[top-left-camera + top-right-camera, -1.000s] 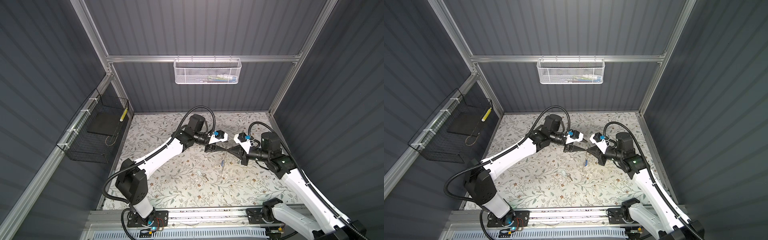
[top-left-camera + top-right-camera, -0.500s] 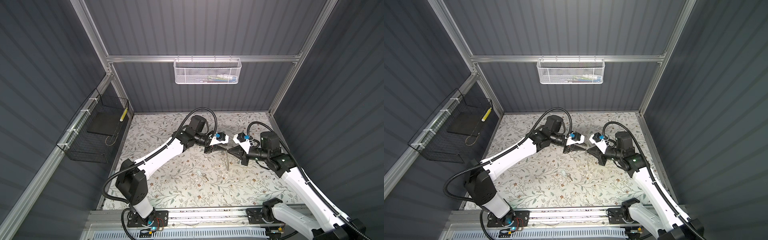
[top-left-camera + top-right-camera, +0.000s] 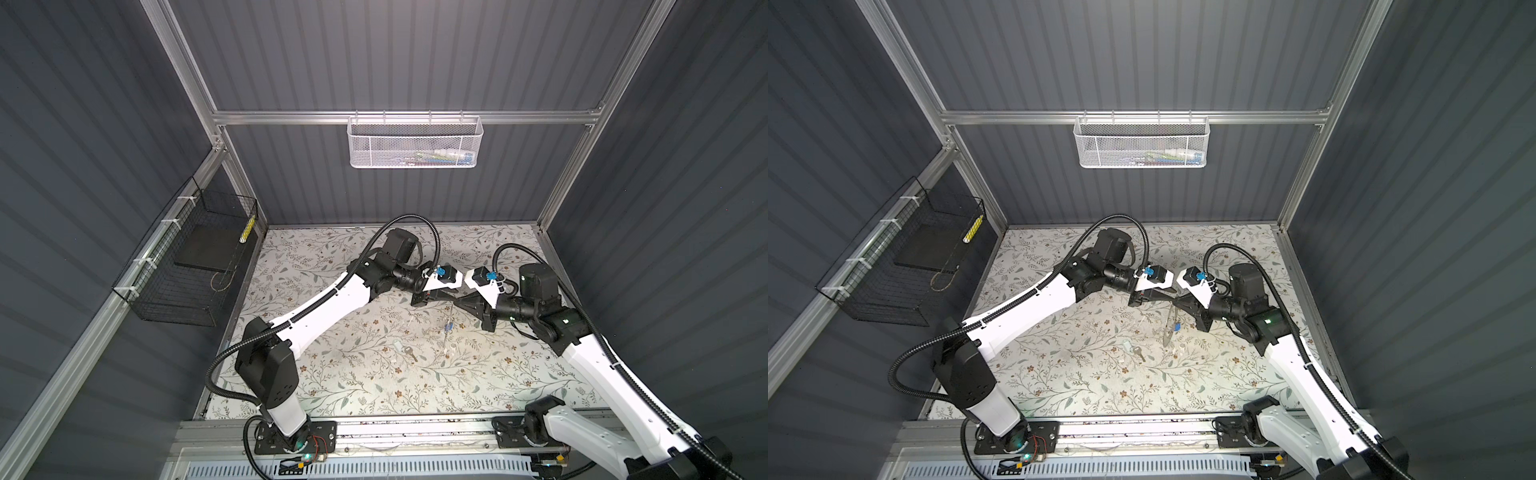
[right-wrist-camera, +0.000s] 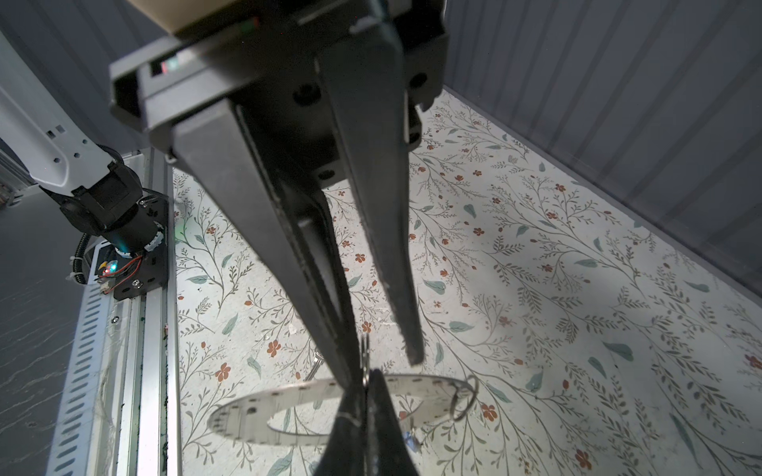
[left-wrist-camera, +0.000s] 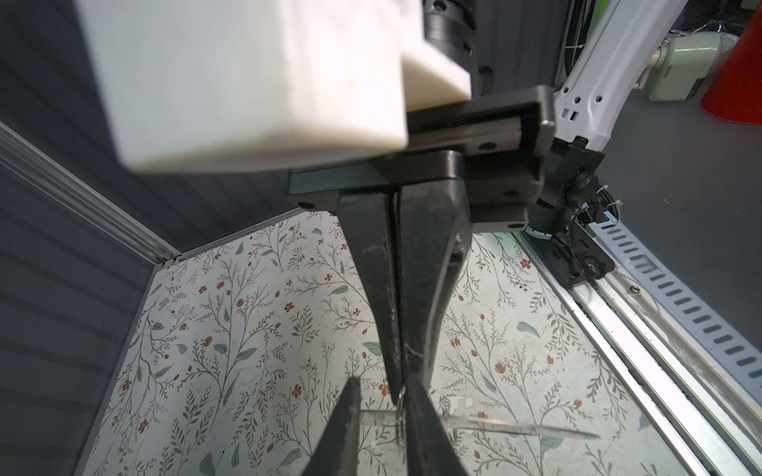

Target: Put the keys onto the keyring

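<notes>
The keyring (image 4: 247,412) hangs on edge above the floral mat, and my right gripper (image 4: 365,379) is shut on its upper rim. In both top views it is a thin sliver (image 3: 449,318) (image 3: 1168,332) under the two meeting grippers. The blue-headed key (image 3: 447,328) (image 3: 1177,328) dangles from the ring by a small loop (image 4: 464,395). My left gripper (image 5: 381,387) faces the right gripper tip to tip, jaws a narrow gap apart beside the ring's rim (image 5: 515,428), clamping nothing. The whitish-headed key (image 3: 409,353) (image 3: 1138,352) lies on the mat.
A white mesh basket (image 3: 415,143) hangs on the back wall and a black wire basket (image 3: 187,266) on the left wall. The metal rail (image 3: 415,432) with both arm bases runs along the mat's front edge.
My left gripper has narrowed its jaws and settled tip to tip against the right gripper. The right gripper still holds the hanging keyring.
</notes>
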### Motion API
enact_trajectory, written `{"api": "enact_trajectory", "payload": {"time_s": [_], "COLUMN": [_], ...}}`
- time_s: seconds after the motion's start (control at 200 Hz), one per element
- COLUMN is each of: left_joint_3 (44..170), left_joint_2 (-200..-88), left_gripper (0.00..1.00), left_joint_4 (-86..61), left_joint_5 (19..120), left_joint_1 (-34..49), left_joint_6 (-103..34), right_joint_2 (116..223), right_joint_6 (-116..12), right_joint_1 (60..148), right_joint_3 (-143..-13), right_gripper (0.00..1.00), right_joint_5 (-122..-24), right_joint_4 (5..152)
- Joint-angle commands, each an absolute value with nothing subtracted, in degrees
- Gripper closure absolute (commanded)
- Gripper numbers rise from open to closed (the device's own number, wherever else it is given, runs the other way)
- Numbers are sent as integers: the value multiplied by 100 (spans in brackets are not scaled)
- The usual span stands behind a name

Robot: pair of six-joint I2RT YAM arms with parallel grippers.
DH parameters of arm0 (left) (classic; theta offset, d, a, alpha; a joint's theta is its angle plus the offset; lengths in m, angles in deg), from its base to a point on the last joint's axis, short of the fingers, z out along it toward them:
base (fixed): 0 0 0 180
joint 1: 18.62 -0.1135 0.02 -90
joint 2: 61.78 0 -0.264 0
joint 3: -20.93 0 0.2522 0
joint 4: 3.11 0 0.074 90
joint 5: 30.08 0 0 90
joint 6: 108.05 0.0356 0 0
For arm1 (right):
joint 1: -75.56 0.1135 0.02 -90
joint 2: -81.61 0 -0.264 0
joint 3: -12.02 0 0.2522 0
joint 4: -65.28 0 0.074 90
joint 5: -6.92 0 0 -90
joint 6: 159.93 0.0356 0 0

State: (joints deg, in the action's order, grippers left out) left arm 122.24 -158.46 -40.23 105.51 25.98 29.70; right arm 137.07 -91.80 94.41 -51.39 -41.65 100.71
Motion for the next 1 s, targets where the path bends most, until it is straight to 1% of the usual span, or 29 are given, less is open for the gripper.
{"api": "enact_trajectory", "payload": {"time_s": [0.0,0.28,0.515,0.59,0.65,0.73,0.79,0.845,0.995], "left_joint_3": [12439,12478,12532,12509,12464,12385,12294,12136,11626], "left_joint_2": [-15976,-16033,-16048,-16030,-16015,-15980,-15948,-15902,-15730], "left_gripper": [77,79,93,100,100,100,100,100,100], "left_joint_4": [-4352,-4434,-4475,-4437,-4379,-4232,-4033,-3602,-1992], "left_joint_5": [10490,10446,10586,10685,10780,10897,11044,11327,11951], "left_joint_1": [2629,2633,2664,2663,2663,2647,2604,2504,2221], "left_joint_6": [3101,3087,3132,3099,3028,2830,2641,2274,1035], "right_joint_2": [13584,13478,13496,13487,13455,13351,13211,13061,12757], "right_joint_6": [-9256,-9293,-9328,-9335,-9323,-9274,-9243,-9243,-9184], "right_joint_1": [9485,9506,9534,9543,9543,9543,9543,9535,9499], "right_joint_3": [-5255,-5175,-5184,-5184,-5200,-5262,-5264,-5218,-5074], "right_gripper": [99,98,96,92,88,79,75,72,69], "right_joint_5": [-4246,-4291,-4308,-4356,-4417,-4557,-4661,-4793,-5027], "right_joint_4": [9883,9776,9811,9813,9840,9940,9948,9913,9895]}}
